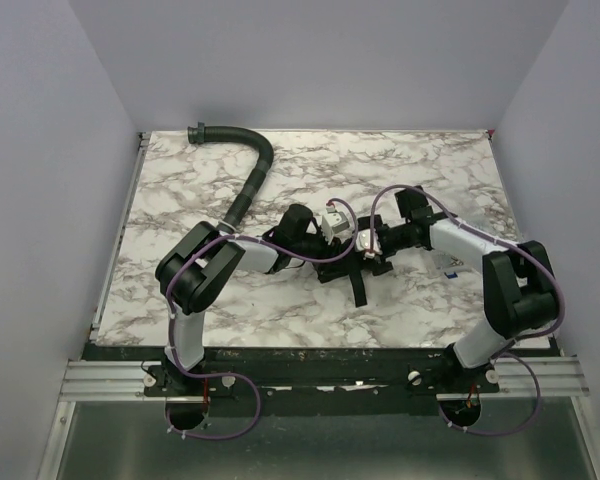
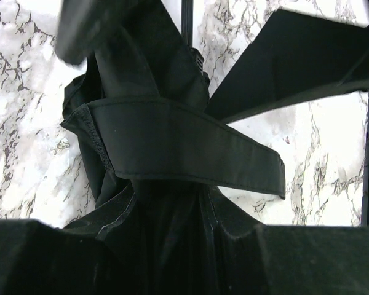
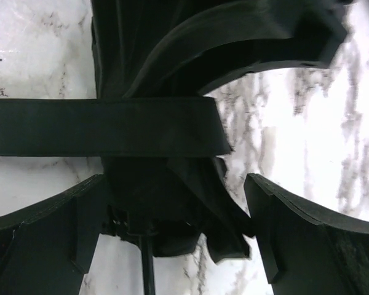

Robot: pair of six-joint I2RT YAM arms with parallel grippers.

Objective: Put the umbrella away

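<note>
1. One umbrella (image 2: 141,86) lies collapsed in a short black fabric bundle near the middle of the marble table (image 1: 460,180). Its thin shaft (image 1: 362,290) points toward the right gripper.
2. One flat black strap (image 2: 178,144) wraps around the bundle, with its free end sticking out to one side.
3. One black ribbed hose (image 1: 250,185) curves from the far-left corner toward the left arm. Its near end is hidden behind the forearm.
4. There are two arms. The left arm folds its elbow out to the left and reaches right. The right arm folds its elbow at the far right and reaches left. Their wrists meet nose to nose over the bundle.
5. The left gripper (image 2: 172,243) is clenched on the umbrella, with fabric pinched between its fingers.
6. The right gripper (image 3: 175,184) is released. Its jaws stand wide on either side of the bundle, and bare marble shows between one finger (image 3: 307,233) and the fabric.
7. The bundle sits well away from every table edge. Open marble lies at the far right and near left. Pale walls close in three sides, and an aluminium rail (image 1: 320,378) runs along the near edge.
</note>
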